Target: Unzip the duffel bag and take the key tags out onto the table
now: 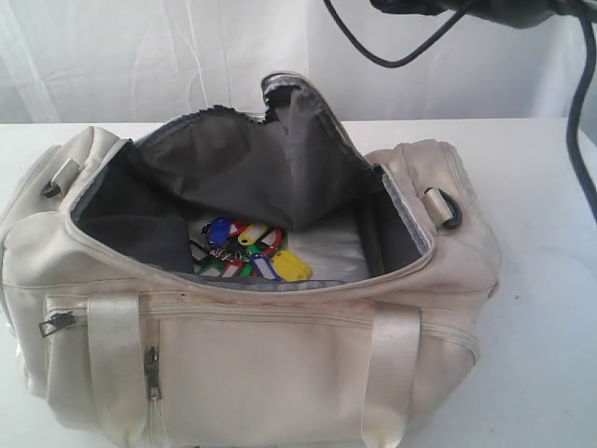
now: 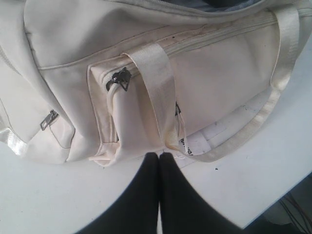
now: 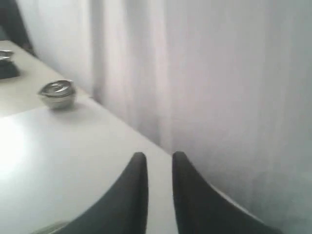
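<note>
The cream duffel bag (image 1: 233, 355) sits on the white table (image 1: 550, 308) with its top zipper undone and its flap folded back, showing dark grey lining. Inside on the bag's floor lies the bunch of key tags (image 1: 250, 250) in blue, yellow, red and green. My left gripper (image 2: 159, 155) is shut and empty, with its tips close to the bag's front side (image 2: 204, 73) near a strap (image 2: 156, 87). My right gripper (image 3: 159, 157) is open, held high above the table's far edge (image 3: 73, 161), away from the bag. Neither gripper shows in the exterior view.
A dark arm and its cables (image 1: 448, 19) hang at the top right of the exterior view. A small round metal object (image 3: 57, 93) lies on the table by the white curtain (image 3: 204, 73). Zip pulls (image 2: 119, 80) hang on the bag's front pockets.
</note>
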{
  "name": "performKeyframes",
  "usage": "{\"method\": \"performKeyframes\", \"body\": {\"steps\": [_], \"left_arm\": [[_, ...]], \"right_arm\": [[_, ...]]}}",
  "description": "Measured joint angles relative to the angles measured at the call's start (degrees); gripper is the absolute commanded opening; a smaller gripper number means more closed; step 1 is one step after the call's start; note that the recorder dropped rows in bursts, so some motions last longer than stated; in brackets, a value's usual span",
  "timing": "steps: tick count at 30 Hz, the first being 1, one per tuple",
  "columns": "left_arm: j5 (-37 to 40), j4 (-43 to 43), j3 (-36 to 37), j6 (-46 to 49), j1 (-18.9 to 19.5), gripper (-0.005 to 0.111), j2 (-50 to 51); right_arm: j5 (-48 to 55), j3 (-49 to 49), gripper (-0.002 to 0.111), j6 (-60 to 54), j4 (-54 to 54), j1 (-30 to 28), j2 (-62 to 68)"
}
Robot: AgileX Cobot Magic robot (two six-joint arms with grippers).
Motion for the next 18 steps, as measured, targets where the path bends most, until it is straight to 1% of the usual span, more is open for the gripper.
{"method": "performKeyframes", "body": {"steps": [2,5,7,10,14,16,18], "left_arm": [[0.0,0.0,0.0,0.0,0.0,0.000,0.0],[0.0,0.0,0.0,0.0,0.0,0.000,0.0],[0.0,0.0,0.0,0.0,0.0,0.000,0.0],[0.0,0.0,0.0,0.0,0.0,0.000,0.0],[0.0,0.0,0.0,0.0,0.0,0.000,0.0],[0.0,0.0,0.0,0.0,0.0,0.000,0.0],[0.0,0.0,0.0,0.0,0.0,0.000,0.0]], "right_arm": [[-5.2,1.0,0.000,1.7,-0.1,-0.1,-0.1],[-11.7,4.4,0.000,4.6,-0.2,-0.5,0.1],[-13.9,7.6,0.000,5.9,-0.3,-0.5,0.8],[-14.2,12.4,0.000,6.1,-0.6,-0.5,1.8],[-8.1,17.9,0.000,4.1,-1.1,-0.6,2.1],[-2.4,19.6,0.000,2.0,-1.4,-0.9,2.1],[5.7,20.4,0.000,-0.2,-1.4,-1.1,2.1]]}}
